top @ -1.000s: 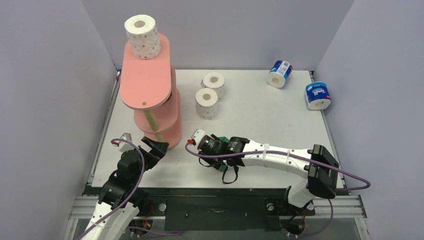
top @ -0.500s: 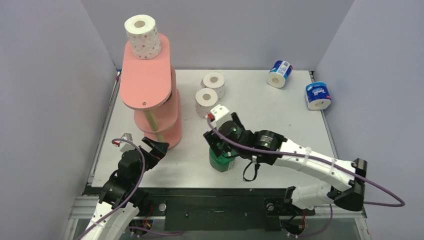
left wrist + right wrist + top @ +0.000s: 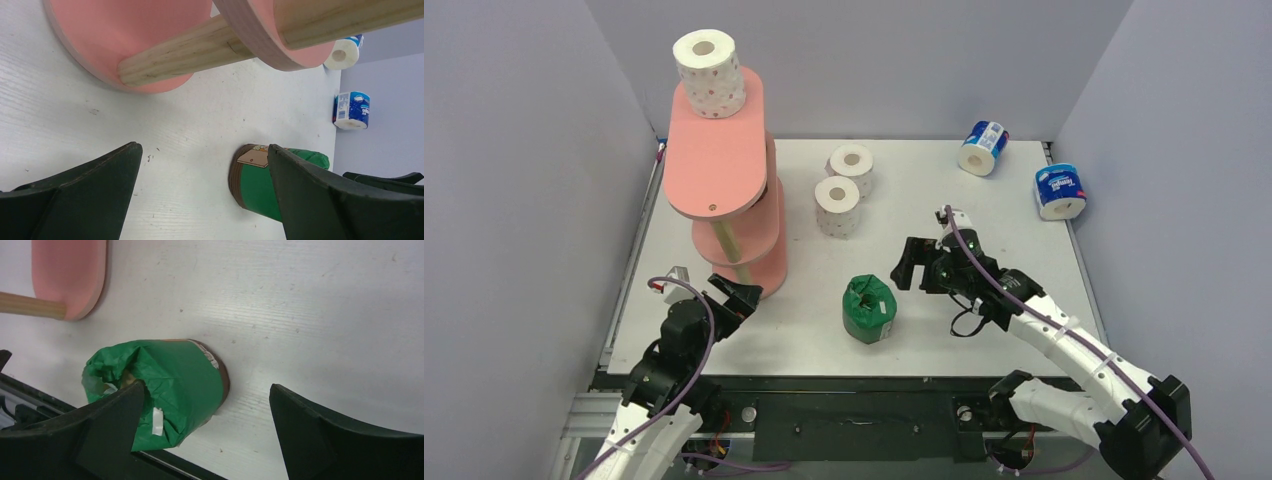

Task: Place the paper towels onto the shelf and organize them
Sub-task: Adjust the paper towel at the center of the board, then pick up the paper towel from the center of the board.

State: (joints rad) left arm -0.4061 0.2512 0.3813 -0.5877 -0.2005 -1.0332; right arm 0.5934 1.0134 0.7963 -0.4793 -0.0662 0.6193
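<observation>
Green-wrapped roll (image 3: 869,309) stands on end on the white counter (image 3: 904,190), near the front edge, its wrapper bunched at the top, with nothing holding it. A second ago the right end effector (image 3: 908,264) was closed on this roll, the arm stretched low and far to the left. Half a second ago it was over the roll at the spot where the roll now stands. It has since let go and drawn back to the right, and its fingers are now spread wide and empty. The roll sits just ahead of those open fingertips and slightly nearer the front edge, apart from them. In the right wrist view it shows between and beyond the two fingers, partly behind one. The left end effector (image 3: 739,293) has not moved; its fingers are wide open and hold nothing, with the foot of the salmon-pink shelf (image 3: 716,150) just ahead of it and the green roll off to its right. One red-dotted roll (image 3: 708,72) stands on the shelf's top tier. Two pale rolls (image 3: 838,205) (image 3: 852,170) stand together beyond the right end effector, and two blue-and-white rolls (image 3: 983,147) (image 3: 1060,191) lie well apart at the far right.
</observation>
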